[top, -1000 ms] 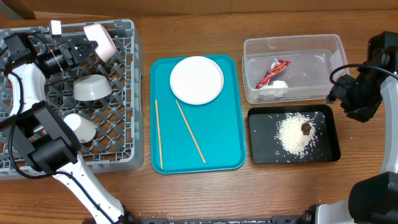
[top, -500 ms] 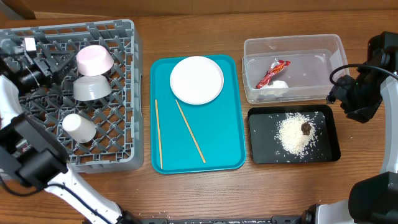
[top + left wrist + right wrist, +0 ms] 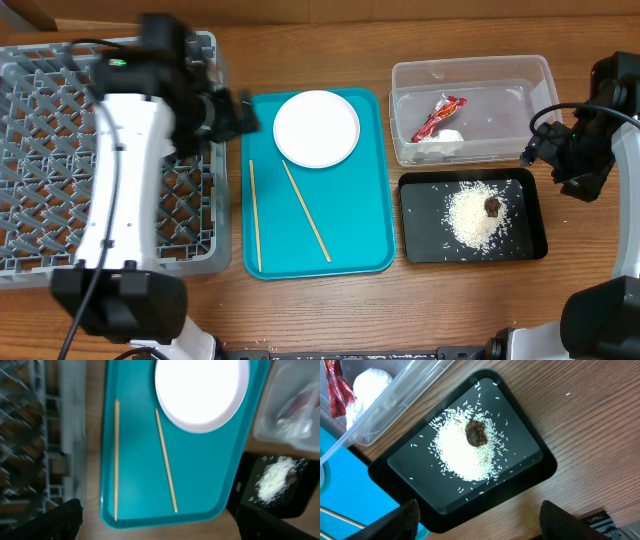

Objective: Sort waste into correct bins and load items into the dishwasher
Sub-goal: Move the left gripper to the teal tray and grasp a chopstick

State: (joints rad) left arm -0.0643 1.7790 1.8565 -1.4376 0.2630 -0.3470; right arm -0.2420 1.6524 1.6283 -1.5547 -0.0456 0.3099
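View from above a wooden table (image 3: 300, 320). Nearest, on the right, a shallow black tray (image 3: 425, 238) holds a heap of white rice (image 3: 470, 220) with a small brown lump (image 3: 493, 206) on top. The right gripper (image 3: 479, 510) hangs over it, jaws spread wide, empty. In the middle, a teal tray (image 3: 370, 200) carries two wooden chopsticks (image 3: 305, 210) lying apart, and beyond them a round white plate (image 3: 316, 128). Farther right, a clear tub (image 3: 505, 105) contains a red wrapper (image 3: 438, 117) beside a crumpled white tissue (image 3: 442, 140). On the left, the left arm crosses a grey dish rack (image 3: 50, 120). The left gripper (image 3: 243, 113) hovers at the teal tray's far left corner, released and empty.
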